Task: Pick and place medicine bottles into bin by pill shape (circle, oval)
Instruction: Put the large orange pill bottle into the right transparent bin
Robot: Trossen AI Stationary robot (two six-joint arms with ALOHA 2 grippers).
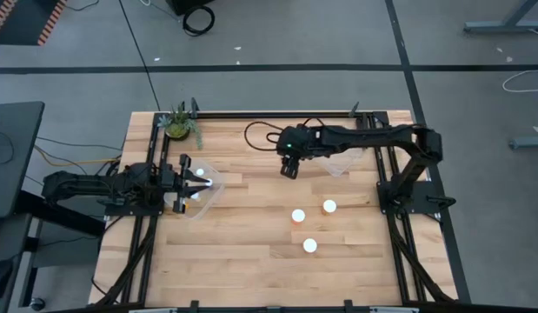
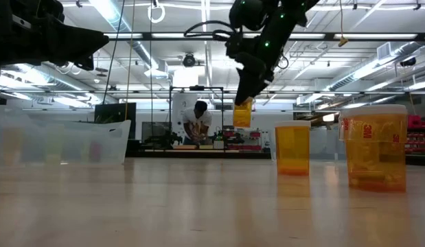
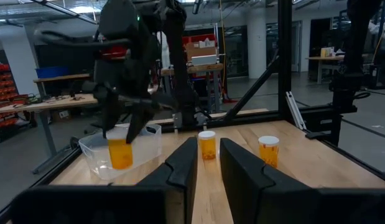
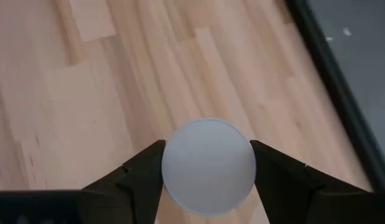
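Note:
My right gripper is shut on a small amber bottle with a white cap, held high over the table's middle, beside a clear bin. Three more white-capped amber bottles stand upright on the wood, one at the left, one at the right and one nearer the front. Two of them show in the left wrist view. My left gripper is open and empty, level over a second clear bin at the left, in which white caps show. My right gripper pinches the bottle by the rim of its white cap between its two fingers, one on each side. The fingers come from above, pointing down. The bottle hangs upright below them, lifted clear of the table.
A small potted plant stands at the far left corner. Black frame rails run along the table's left, right and far edges. A cable loops in the air from the right arm's wrist. A person works in the room beyond.

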